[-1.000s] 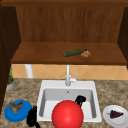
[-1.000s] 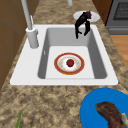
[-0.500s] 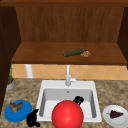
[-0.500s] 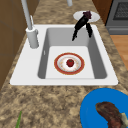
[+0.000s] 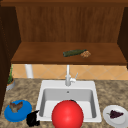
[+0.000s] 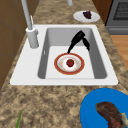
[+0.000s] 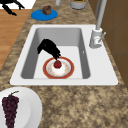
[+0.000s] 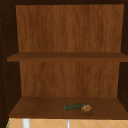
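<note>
right hand (image 7: pixel 48 48) is down in the sink (image 7: pixel 27 56), fingers reaching toward the small red fruit (image 7: pixel 57 64) that sits in the middle of the red-rimmed plate (image 7: pixel 70 72) on the sink floor; fingertips are still short of the fruit, thumb spread apart in the left side view (image 6: pixel 79 40), so nothing is clenched round it. left hand (image 5: pixel 32 118) hangs at the counter's (image 5: pixel 110 92) front edge beside the blue plate (image 5: pixel 23 113), and i cannot tell how its fingers sit. grapes on a white plate (image 5: pixel 110 118) to the right, faucet (image 5: pixel 68 77) behind.
</note>
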Robot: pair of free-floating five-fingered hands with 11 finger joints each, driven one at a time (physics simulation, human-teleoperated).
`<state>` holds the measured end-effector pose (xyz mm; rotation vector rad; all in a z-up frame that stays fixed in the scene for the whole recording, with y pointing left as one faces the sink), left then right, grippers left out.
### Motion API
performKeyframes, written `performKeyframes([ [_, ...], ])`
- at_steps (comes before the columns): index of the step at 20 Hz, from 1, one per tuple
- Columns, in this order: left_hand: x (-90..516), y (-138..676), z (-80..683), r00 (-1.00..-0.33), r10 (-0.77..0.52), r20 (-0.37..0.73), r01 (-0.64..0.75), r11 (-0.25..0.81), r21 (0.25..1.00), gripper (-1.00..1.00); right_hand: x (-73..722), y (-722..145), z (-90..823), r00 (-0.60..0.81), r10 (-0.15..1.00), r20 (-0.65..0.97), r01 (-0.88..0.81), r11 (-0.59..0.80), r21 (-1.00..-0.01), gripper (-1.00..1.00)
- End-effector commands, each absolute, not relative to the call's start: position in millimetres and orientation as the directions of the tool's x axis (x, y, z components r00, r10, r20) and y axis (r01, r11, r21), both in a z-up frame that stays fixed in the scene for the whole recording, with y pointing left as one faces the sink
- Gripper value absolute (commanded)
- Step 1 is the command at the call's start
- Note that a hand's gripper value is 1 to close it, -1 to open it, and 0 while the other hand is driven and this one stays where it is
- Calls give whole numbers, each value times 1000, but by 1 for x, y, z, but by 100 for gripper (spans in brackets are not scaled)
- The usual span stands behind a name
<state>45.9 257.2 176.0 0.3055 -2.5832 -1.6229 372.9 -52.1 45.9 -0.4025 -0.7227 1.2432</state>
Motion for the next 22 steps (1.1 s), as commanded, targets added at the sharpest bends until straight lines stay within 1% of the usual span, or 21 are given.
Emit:
performKeyframes([
  [1,46,257,176,-977,-208,-42,-128,421,898,0,391,-42,30,98,967,236,-641,243,-728,-100],
  [4,46,257,176,-977,-209,-43,-130,421,898,0,397,-36,20,97,962,254,-604,260,-753,-100],
  [9,46,257,176,-976,-211,-44,-132,422,897,0,407,-32,11,108,970,217,-522,242,-818,-100],
  [16,46,257,176,-976,-213,-45,-134,423,896,0,364,-17,7,158,980,121,-471,182,-863,-100],
  [19,46,257,176,-976,-213,-45,-134,423,896,0,353,-8,5,173,982,72,-483,148,-863,-100],
  [22,46,257,176,-976,-213,-46,-134,423,896,0,361,-7,1,195,980,39,-546,141,-826,-100],
])
